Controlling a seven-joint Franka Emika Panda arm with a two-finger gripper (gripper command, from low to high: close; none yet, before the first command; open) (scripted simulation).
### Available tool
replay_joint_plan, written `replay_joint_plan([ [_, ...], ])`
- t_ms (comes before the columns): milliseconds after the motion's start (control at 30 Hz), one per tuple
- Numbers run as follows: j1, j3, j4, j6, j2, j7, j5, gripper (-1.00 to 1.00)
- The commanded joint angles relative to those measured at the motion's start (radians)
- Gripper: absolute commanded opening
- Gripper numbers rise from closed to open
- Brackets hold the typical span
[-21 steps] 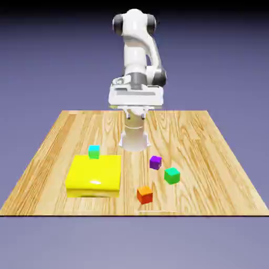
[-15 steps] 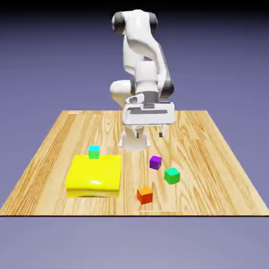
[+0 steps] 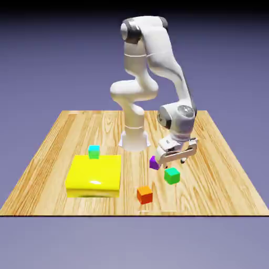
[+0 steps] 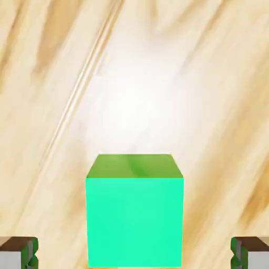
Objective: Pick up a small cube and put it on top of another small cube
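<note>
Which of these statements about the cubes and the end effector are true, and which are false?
1. The end effector is open. True.
2. The green cube is on the yellow block. False: it sits on the table.
3. In the hand view, the green cube lies between the finger tips without touching them. True.
4. The orange cube is stacked on the purple cube. False: they are apart, both on the table.
</note>
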Motion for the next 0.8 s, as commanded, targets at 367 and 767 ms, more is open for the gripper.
replay_joint_plan([
  [367,-0.031,0.043,-0.004,-0.099,-0.105,-0.036,0.050,-1.00],
  [767,-0.328,-0.060,0.300,-0.339,-0.043,0.003,0.070,-1.00],
])
